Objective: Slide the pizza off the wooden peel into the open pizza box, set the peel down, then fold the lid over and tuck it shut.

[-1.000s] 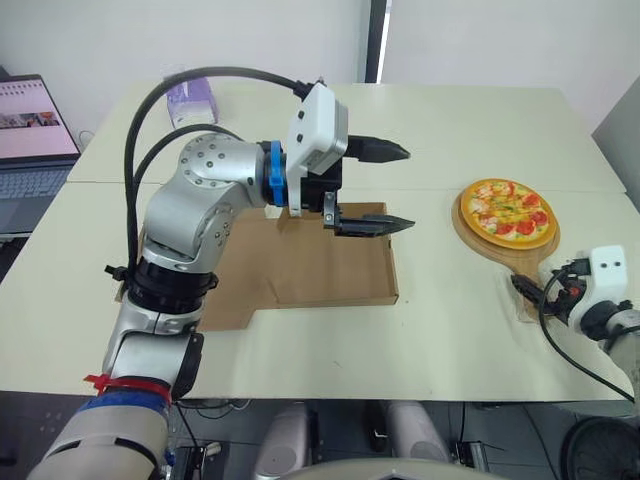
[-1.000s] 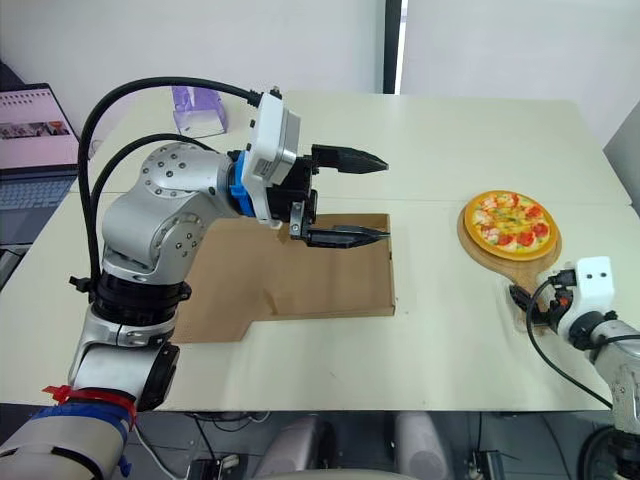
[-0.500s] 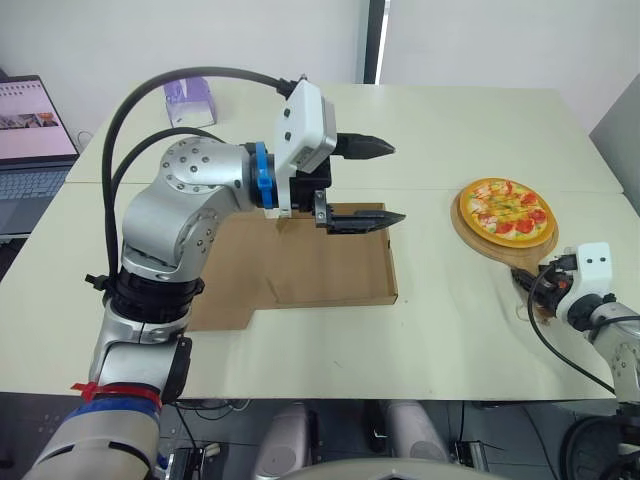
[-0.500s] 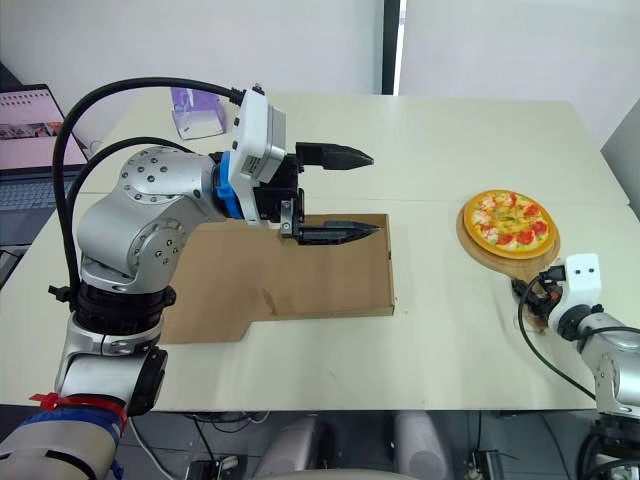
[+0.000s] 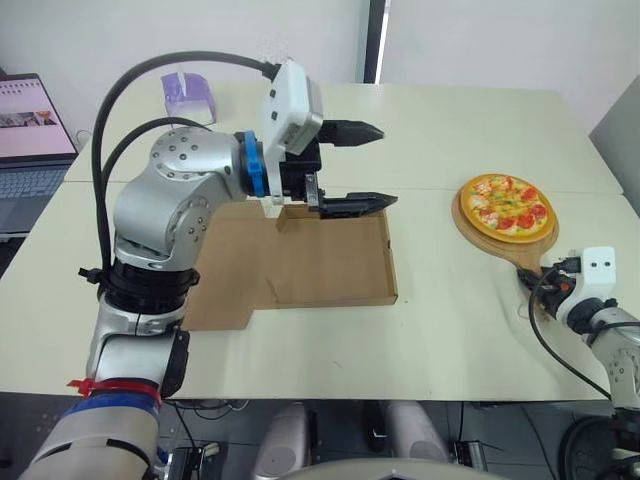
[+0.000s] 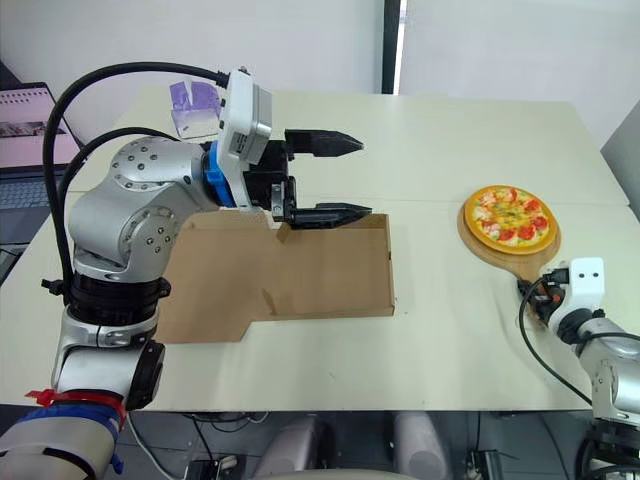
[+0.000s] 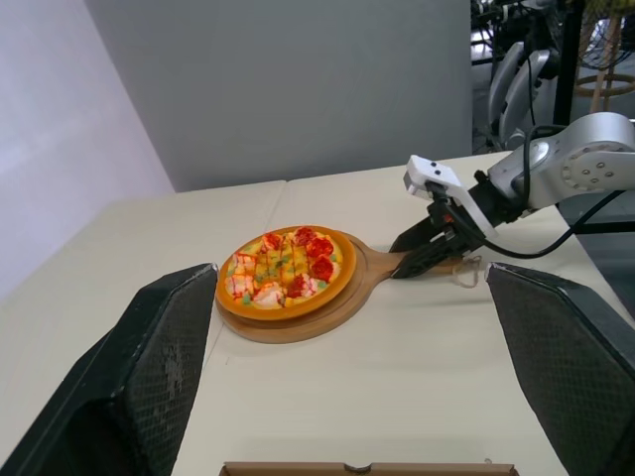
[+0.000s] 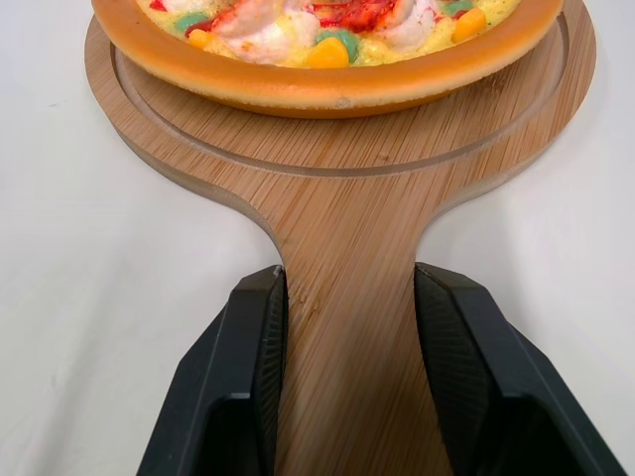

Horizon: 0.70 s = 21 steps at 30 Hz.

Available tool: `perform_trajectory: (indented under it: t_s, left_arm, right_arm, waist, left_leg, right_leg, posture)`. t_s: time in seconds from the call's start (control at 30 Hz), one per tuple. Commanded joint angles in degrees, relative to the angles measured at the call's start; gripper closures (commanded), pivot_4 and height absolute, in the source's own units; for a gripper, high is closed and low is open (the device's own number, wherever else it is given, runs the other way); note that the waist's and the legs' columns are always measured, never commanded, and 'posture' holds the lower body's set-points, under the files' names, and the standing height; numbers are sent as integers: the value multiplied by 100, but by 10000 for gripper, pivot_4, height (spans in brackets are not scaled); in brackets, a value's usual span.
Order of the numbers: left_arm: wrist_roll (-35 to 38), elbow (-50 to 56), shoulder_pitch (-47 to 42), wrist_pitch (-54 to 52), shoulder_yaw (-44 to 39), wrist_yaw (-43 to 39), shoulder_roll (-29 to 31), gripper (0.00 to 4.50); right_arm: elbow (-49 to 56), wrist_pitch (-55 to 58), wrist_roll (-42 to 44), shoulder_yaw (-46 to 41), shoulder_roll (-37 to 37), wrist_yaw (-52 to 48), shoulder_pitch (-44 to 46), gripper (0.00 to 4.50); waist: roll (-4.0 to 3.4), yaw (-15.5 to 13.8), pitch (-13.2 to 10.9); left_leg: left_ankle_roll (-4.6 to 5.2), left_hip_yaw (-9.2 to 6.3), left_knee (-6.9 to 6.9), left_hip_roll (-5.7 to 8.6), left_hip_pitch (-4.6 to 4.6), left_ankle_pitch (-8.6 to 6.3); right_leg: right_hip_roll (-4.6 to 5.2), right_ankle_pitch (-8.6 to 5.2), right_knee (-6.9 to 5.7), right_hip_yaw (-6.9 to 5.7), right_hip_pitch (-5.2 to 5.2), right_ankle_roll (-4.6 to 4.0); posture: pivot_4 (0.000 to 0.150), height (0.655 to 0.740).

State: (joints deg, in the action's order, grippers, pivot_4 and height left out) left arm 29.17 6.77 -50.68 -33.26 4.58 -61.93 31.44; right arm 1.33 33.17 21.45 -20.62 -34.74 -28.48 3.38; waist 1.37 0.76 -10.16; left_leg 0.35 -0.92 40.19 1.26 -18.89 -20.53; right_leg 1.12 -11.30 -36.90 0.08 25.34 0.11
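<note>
Round wooden peel [image 5: 490,243] carrying the orange-crusted pizza [image 5: 504,208], lying to the right of the open brown cardboard pizza box [image 5: 300,262], its handle pointing into the right gripper [image 8: 349,281], which clasps both handle edges; the left gripper [image 5: 388,165], fingers apart, has drawn back leftward since a second earlier.

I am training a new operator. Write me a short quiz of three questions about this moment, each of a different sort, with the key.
1. True or false: the pizza already lies inside the pizza box.
2. The right gripper has its fingers on either side of: A the peel's handle; B the pizza; C the pizza box.
3. Fill in: the left gripper, near the box's far edge, has its fingers ____.
Key: 1 false; 2 A; 3 open.
</note>
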Motion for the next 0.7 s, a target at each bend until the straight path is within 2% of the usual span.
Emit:
perform_trajectory:
  t_s: [0.03,0.27,0.53,0.7]
  left_arm:
    - [70,-18,-146,56,-244,-68,185,0]
    - [417,-65,-148,-544,-697,-222,901,0]
    - [817,141,359,-1215,-1375,-318,1960,0]
    - [1042,260,916,-1520,-1933,-265,2563,0]
  right_arm:
    - [642,-393,201,62,-277,-469,592,28524]
    - [245,-867,-11,817,-562,-1368,1804,28524]
    - [-566,-1557,-302,1586,-333,-2080,2987,28524]
    - [-983,-2174,-507,1887,-176,-2470,3267,28524]
  waist:
    - [-16,46,-11]
    - [-22,102,-22]
    - [-15,59,-25]
    - [-15,44,-26]
  left_leg:
    - [0,1,0,1,0,0]
    - [0,-1,-2,0,-6,0]
    - [-18,-18,-7,0,-24,10]
    - [-22,-38,9,3,-109,12]
  right_leg:
    - [0,0,-1,2,1,0]
    - [-1,1,-2,-2,13,0]
    - [10,1,11,-25,20,-2]
    - [20,2,5,-50,90,-4]
  posture:
    - [1500,7400]
    - [1500,7400]
    - [1500,7400]
    - [1500,7400]
